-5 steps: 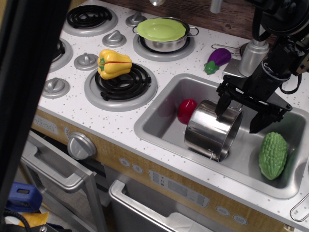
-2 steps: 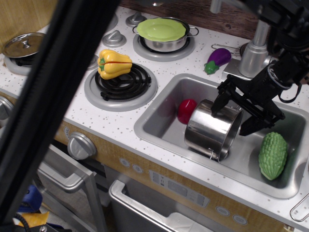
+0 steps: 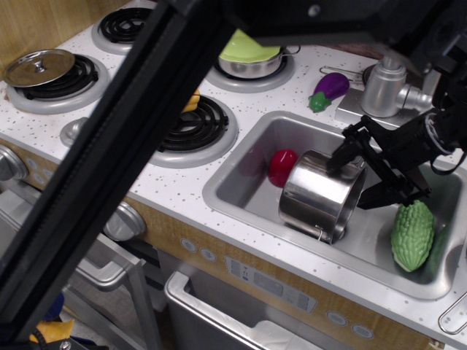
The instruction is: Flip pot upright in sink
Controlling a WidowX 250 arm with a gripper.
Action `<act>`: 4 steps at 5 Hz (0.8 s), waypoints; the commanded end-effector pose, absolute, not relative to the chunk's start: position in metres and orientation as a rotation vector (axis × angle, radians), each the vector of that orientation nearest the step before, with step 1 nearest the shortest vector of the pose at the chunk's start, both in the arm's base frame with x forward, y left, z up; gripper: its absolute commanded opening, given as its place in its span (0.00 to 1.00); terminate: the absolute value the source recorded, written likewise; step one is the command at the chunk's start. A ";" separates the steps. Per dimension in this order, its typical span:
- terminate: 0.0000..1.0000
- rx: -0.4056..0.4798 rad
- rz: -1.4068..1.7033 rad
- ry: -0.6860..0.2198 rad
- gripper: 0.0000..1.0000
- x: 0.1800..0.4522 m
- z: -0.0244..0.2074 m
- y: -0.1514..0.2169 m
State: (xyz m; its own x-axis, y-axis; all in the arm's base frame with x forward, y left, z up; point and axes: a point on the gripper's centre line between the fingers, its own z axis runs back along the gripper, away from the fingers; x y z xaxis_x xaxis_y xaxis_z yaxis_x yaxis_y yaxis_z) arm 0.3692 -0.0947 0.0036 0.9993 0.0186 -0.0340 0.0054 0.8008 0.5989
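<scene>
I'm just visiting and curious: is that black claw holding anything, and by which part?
Nothing is firmly held. The tool is open, one finger at the raised rim of the tipped pot in the sink, the other outside.

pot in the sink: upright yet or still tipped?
Tipped. The pot lies on its side in the sink, curved wall facing up, rim toward the lower right. The open gripper straddles its upper rim.

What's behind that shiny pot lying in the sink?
A red toy sits just behind the pot, on the sink floor, partly hidden by it. I cannot tell if they touch. The pot's far side and inside are out of view.
</scene>
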 end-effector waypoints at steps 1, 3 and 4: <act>0.00 0.666 -0.009 -0.002 0.00 0.375 0.019 -0.092; 0.00 0.666 -0.059 0.016 0.00 0.371 0.023 -0.079; 0.00 0.622 -0.081 0.067 0.00 0.375 0.049 -0.076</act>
State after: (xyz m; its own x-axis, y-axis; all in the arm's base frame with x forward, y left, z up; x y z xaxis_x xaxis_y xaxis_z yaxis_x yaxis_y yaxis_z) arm 0.3673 -0.0670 0.0227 0.9823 -0.0377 -0.1832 0.1386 0.8043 0.5778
